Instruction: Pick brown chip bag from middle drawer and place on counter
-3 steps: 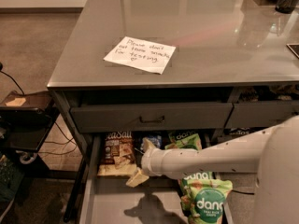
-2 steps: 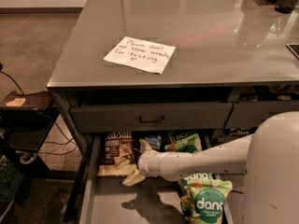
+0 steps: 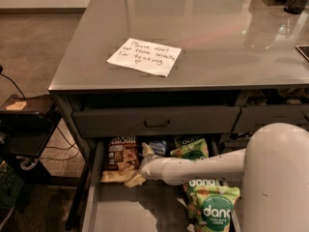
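Note:
The brown chip bag (image 3: pixel 119 157) lies at the back left of the open middle drawer (image 3: pixel 135 211), its "Sea Salt" lettering partly under the drawer above. My gripper (image 3: pixel 140 165) reaches in from the right at the end of a white arm (image 3: pixel 203 166). It is open, with its fingers (image 3: pixel 135 179) spread at the bag's right edge, touching or nearly touching it. The counter (image 3: pixel 217 42) above is glossy grey and carries a white handwritten note (image 3: pixel 145 57).
Three green "dang" bags (image 3: pixel 212 207) (image 3: pixel 190 149) lie at the drawer's right, under and behind my arm. A small blue packet (image 3: pixel 158 146) sits at the back. The grey drawer with a bar handle (image 3: pixel 157 122) overhangs the rear. A black cart (image 3: pixel 24 124) stands left.
My gripper has moved left and a little further back, closing the gap to the brown chip bag's right edge. The bags have not moved.

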Controlling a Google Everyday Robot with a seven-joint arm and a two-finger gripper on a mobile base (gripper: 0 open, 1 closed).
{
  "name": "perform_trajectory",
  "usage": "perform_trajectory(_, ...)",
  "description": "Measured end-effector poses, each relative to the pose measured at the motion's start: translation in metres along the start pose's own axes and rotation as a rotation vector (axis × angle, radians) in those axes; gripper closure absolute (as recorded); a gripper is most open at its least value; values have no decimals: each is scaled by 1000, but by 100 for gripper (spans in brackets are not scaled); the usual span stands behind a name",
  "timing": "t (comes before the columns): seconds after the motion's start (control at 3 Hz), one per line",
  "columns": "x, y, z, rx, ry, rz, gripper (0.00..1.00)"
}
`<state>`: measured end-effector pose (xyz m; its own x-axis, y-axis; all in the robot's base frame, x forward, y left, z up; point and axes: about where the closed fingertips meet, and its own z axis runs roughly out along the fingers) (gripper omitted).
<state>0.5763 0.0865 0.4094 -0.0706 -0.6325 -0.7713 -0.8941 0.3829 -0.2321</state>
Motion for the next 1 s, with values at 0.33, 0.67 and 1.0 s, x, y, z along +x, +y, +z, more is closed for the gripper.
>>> perform_trajectory(0.33,5,-8,21,3,1,3,0)
perform_trajectory(0.67,6,-13,39,-6,9,4,0)
perform_trajectory(1.0,7,-12,57,-30,26,1,0)
